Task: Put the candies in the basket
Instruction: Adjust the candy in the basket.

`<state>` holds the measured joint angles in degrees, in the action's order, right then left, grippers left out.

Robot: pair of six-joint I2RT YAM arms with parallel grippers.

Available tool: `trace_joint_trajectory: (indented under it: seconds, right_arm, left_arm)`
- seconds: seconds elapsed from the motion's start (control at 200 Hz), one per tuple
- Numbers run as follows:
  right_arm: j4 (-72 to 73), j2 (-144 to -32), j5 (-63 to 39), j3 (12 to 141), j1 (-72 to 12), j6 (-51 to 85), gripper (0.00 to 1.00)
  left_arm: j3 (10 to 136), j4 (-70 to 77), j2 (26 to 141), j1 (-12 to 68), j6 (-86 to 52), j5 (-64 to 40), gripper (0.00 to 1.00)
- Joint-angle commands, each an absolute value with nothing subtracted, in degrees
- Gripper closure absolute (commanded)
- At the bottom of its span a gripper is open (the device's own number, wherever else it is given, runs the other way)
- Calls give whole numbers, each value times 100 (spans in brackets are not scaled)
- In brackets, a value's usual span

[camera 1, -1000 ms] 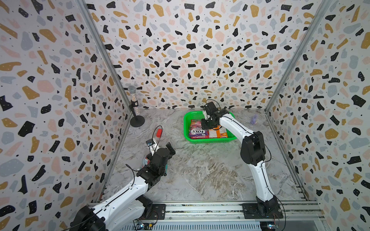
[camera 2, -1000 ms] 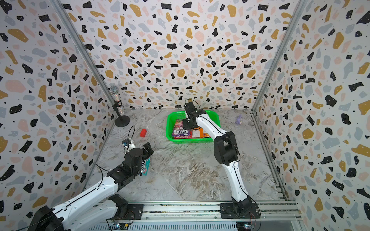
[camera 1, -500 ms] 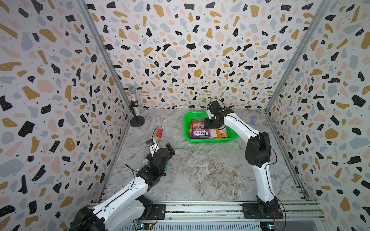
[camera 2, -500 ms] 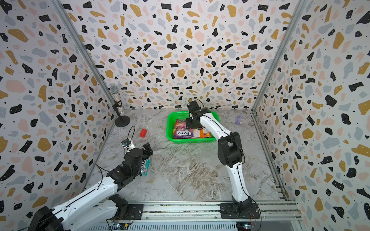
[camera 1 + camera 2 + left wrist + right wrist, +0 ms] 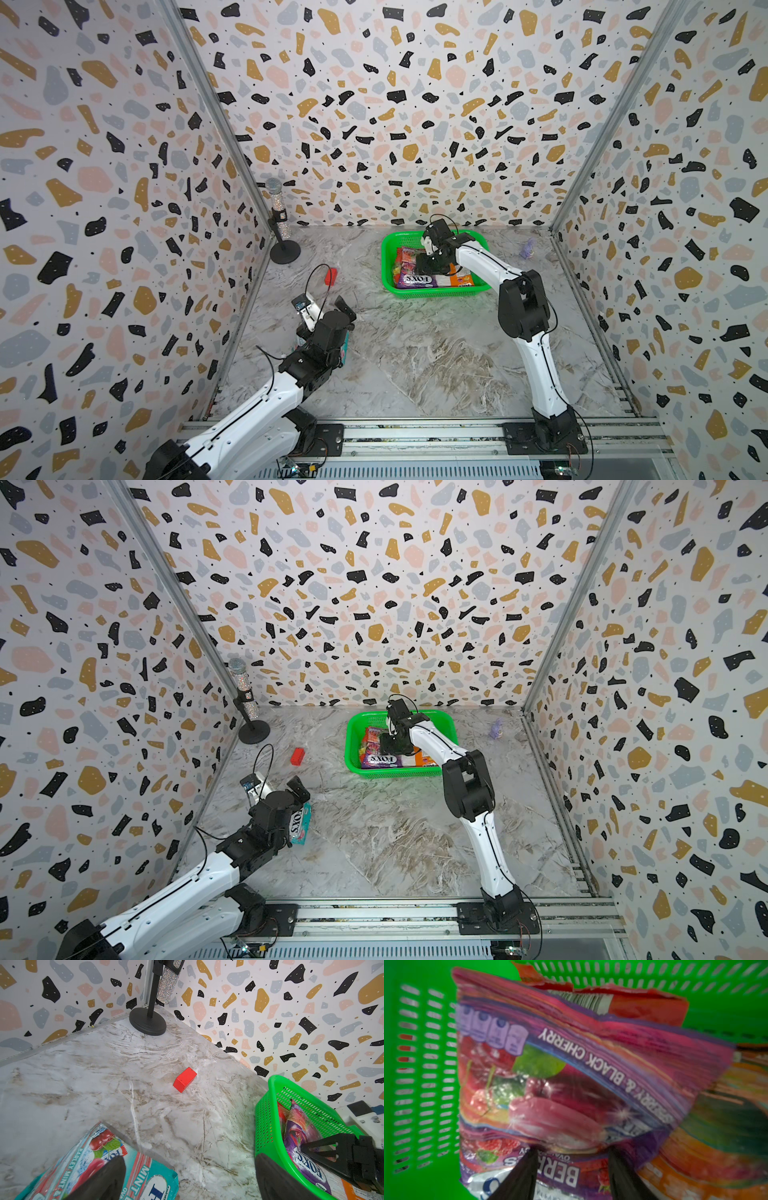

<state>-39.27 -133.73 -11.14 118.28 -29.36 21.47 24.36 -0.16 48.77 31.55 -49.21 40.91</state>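
Observation:
The green basket stands at the back of the table with several candies lying in it: a purple bag at the front, a red one behind it and an orange one beside it. My right gripper hangs open inside the basket, just above the purple bag, holding nothing. A teal candy bag lies flat on the table near the left wall. My left gripper is wide open over it, one finger above the bag.
A small red block lies behind the teal bag, left of the basket. A microphone stand occupies the back left corner. A tiny purple object sits by the right wall.
My right gripper has opened inside the basket and moved slightly down; a bag it held now lies among the others. The left arm has shifted and turned slightly.

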Motion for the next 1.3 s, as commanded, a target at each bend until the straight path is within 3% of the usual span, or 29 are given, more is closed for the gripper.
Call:
trace_joint_trajectory:
  seconds: [0.0, 0.235, 0.38, 0.511, 0.966, 1.186, 1.292]
  right_arm:
    - [-4164, -12796, -878, 11703, -2973, 2011, 42]
    - [-4054, -12432, -369, 11302, -2969, 1824, 38]
    - [-4089, -12597, -339, 11287, -2963, 1886, 27]
    - [-3979, -12787, -689, 11312, -2969, 2029, 23]
    - [-3336, -12891, -1771, 11341, -2971, 2522, 23]
    - [-3733, -12291, -1229, 11145, -3073, 2364, 24]
    - [-3274, -11447, -1076, 10072, -3223, 2373, 26]
  left_arm:
    - [2417, -18, 4911, 3146, -4978, 4184, 0]
    - [2399, -18, 4904, 3146, -5008, 4208, 0]
    - [2400, -18, 4904, 3147, -5014, 4177, 0]
    - [2408, -18, 4945, 3146, -5037, 4136, 0]
    - [2522, -26, 5208, 3146, -5034, 4091, 0]
    - [2585, -119, 5256, 3145, -5046, 4107, 0]
    - [2846, -766, 5290, 3138, -5428, 4406, 0]
